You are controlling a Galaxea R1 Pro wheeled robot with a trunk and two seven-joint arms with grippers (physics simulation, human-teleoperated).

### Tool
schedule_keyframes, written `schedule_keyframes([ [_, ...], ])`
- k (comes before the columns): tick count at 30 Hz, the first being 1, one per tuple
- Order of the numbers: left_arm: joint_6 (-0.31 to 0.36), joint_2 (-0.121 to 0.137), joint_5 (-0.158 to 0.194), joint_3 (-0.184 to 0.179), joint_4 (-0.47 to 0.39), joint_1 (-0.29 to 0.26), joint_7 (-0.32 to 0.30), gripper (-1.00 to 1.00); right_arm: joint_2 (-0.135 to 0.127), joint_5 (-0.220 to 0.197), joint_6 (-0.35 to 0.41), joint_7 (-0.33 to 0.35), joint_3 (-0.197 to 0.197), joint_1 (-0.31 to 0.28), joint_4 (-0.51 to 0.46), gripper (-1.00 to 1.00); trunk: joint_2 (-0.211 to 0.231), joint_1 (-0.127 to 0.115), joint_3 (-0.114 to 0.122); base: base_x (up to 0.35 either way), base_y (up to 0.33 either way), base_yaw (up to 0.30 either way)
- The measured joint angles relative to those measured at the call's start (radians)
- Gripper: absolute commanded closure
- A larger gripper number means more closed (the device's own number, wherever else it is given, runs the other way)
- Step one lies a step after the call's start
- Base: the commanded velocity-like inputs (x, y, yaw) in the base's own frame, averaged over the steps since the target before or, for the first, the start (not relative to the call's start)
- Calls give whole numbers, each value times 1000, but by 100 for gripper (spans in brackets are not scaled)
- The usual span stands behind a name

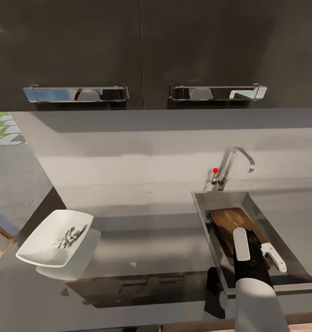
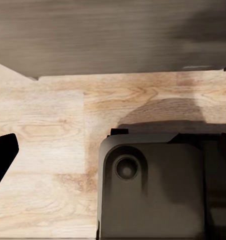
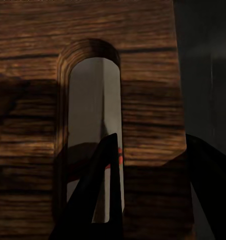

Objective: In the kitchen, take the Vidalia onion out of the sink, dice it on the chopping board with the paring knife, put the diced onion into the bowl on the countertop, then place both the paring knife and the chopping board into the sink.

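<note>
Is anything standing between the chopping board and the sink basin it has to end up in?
Nothing visible does. The brown wooden chopping board already lies inside the grey matte sink, tilted against its left wall, with the right end effector over its near end.

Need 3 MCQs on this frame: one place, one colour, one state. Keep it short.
1. Where is the chopping board?
A. in the sink
B. on the countertop
C. in the bowl

2. What colour is the tap's knob?
A. blue
B. red
C. green

3. What does the bowl hold?
A. nothing
B. a whole onion
C. small pale bits

Answers:
1. A, the brown board lies inside the grey basin under the right arm.
2. B, a red ball sits beside the chrome spout.
3. C, pale diced pieces lie in the white dish.
</note>
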Motion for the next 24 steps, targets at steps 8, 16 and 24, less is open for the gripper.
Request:
schedule_keyframes([
  [8,0,0,0,0,1,0,0,-100,0,-1,1,-1,0,0,-1,100,0,0,0,0,0,0],
  [16,0,0,0,0,1,0,0,-100,0,-1,3,-1,1,0,0,-100,0,0,0,0,0,0],
  [24,0,0,0,0,1,0,0,-100,0,-1,3,-1,0,0,-1,-100,0,0,0,0,0,0],
])
